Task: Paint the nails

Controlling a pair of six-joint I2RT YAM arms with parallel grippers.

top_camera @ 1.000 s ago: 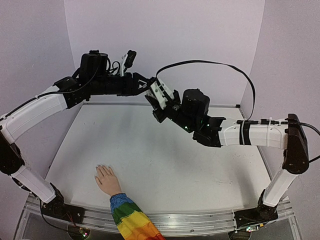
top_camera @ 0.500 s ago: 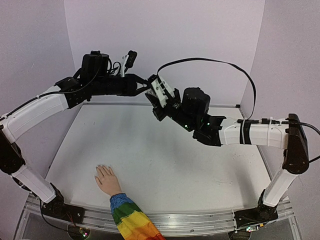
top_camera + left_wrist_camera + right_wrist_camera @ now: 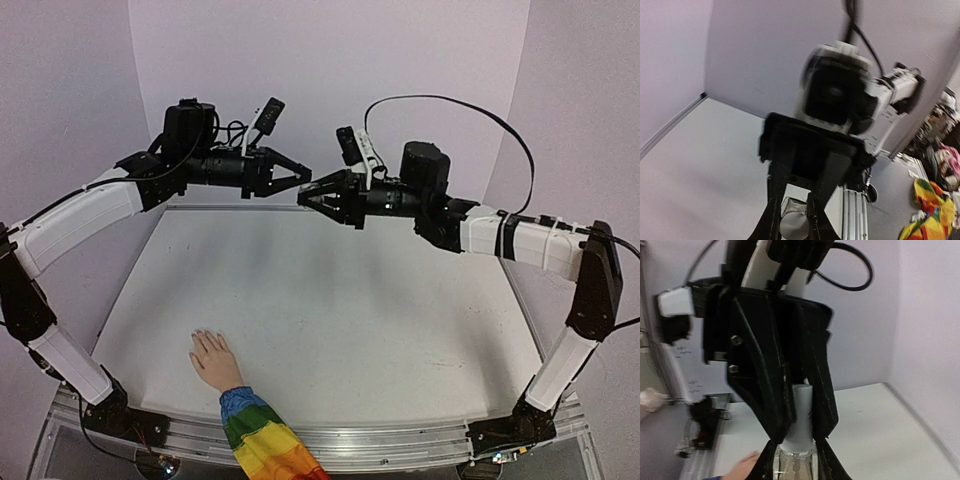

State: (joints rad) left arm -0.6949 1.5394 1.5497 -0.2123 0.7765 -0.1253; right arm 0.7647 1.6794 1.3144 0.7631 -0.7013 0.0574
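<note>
The small clear bottle (image 3: pixel 795 467) is held in mid-air between both grippers, high above the back of the table. My right gripper (image 3: pixel 795 460) is shut on its glass body. My left gripper (image 3: pixel 792 222) is shut on its white cap (image 3: pixel 801 415), whose round end shows in the left wrist view (image 3: pixel 794 226). In the top view the left gripper (image 3: pixel 301 179) and right gripper (image 3: pixel 306 198) meet tip to tip. The mannequin hand (image 3: pixel 212 358) lies flat at the near left, its pale nails (image 3: pixel 204 333) pointing away, and its rainbow sleeve (image 3: pixel 260 440) hangs over the front edge.
The grey table (image 3: pixel 330 300) has a metal rail (image 3: pixel 400 440) along its front edge. Lilac walls close the back and both sides. The right arm's cable (image 3: pixel 470 115) loops above its wrist. The mannequin hand also shows in the right wrist view (image 3: pixel 742 465).
The right gripper has swung up and to the right and turned level. It now faces the left gripper tip to tip. The left gripper has shifted slightly right. The mannequin hand has not moved.
</note>
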